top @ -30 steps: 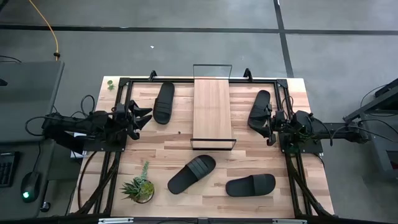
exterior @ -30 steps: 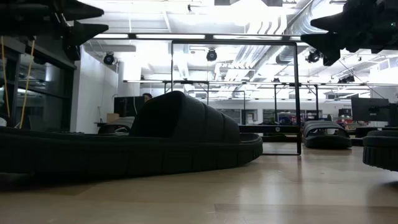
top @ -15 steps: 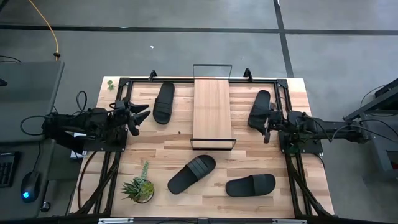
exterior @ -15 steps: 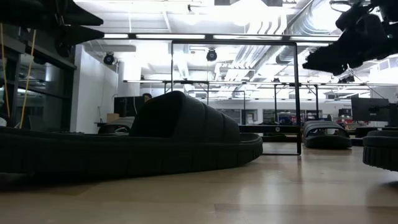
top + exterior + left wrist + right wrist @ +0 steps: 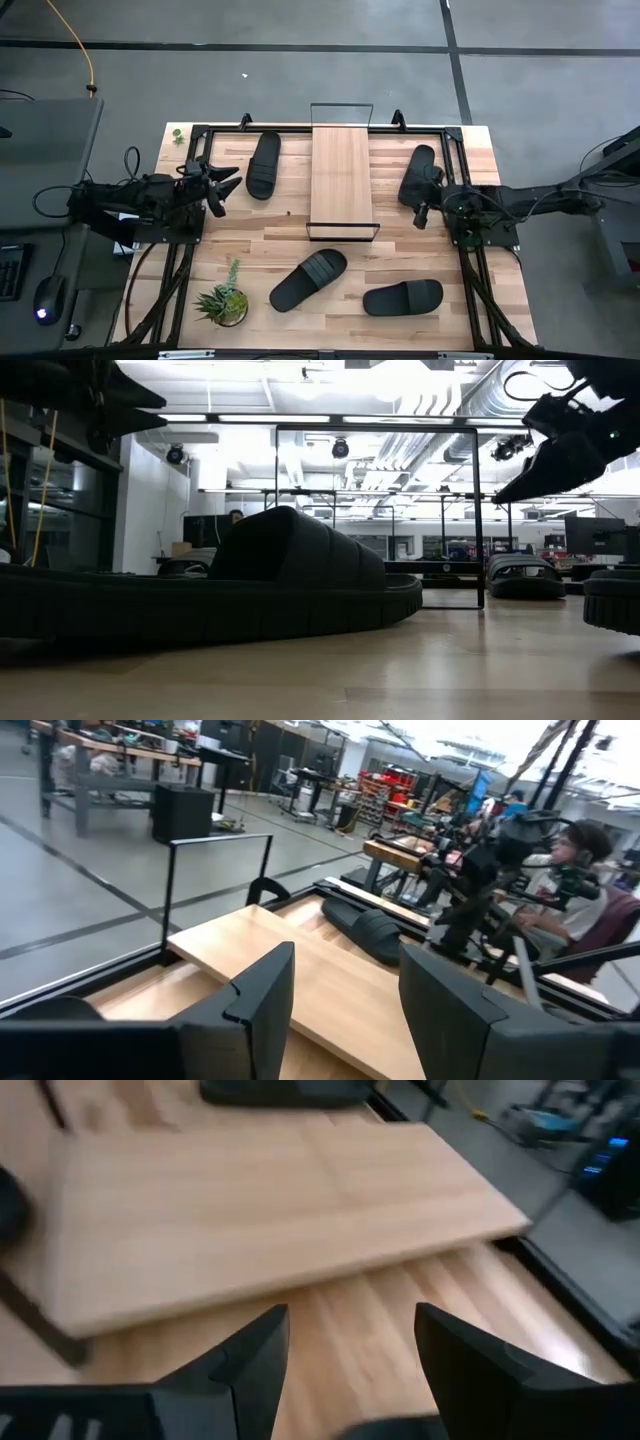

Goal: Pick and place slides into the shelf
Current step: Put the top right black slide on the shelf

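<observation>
Shelf (image 5: 341,170) lies flat in the middle of the surface (image 5: 400,260), long side running 12 to 6, bare, so no slide is placed yet. Four slides sit loose around it: one at 10 o'clock (image 5: 264,165), one at 2 o'clock (image 5: 417,175), one at 6 o'clock (image 5: 308,279) lying at an angle, one at 5 o'clock (image 5: 402,297). Left tool (image 5: 222,186) hangs just beside the 10 o'clock slide, fingers apart, nothing between them in its wrist view (image 5: 345,995), pointed across the shelf, likely lined up for that nearest slide. Right tool (image 5: 422,209) hovers over the near end of the 2 o'clock slide, fingers spread wide and empty (image 5: 350,1350), looking down at the shelf board (image 5: 270,1210); each arm probably takes the slides on its own side. In the low view the angled slide (image 5: 215,595) fills the foreground, the right tool (image 5: 545,470) up high. Small plant (image 5: 222,300) at 7 o'clock, out of the way.
</observation>
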Motion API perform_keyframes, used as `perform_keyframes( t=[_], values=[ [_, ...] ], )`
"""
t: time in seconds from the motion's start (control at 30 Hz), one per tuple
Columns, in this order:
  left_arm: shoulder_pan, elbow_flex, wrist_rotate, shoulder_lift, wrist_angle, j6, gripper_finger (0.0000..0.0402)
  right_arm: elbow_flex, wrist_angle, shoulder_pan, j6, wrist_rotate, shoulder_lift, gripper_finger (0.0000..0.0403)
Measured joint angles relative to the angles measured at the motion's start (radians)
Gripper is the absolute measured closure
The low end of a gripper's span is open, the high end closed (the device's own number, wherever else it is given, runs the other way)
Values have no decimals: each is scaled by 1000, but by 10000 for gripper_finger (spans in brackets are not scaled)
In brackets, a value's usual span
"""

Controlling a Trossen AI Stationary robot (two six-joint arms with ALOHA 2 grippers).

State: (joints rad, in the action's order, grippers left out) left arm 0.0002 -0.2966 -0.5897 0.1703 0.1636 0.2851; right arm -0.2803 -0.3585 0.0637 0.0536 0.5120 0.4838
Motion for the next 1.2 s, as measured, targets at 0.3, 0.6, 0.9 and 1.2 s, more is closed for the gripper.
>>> perform_keyframes(
  t=[0.3,0.6,0.9,1.2],
  values=[
    [0,0,-6,0,19,0,236,-48,-8,91,18,210,214,196],
    [0,0,-6,0,19,0,236,-81,-26,136,80,370,407,196],
    [0,0,-6,0,19,0,236,-145,-91,136,185,316,554,196],
    [0,0,-5,0,19,8,236,-263,-464,144,544,306,603,196]
  ],
)
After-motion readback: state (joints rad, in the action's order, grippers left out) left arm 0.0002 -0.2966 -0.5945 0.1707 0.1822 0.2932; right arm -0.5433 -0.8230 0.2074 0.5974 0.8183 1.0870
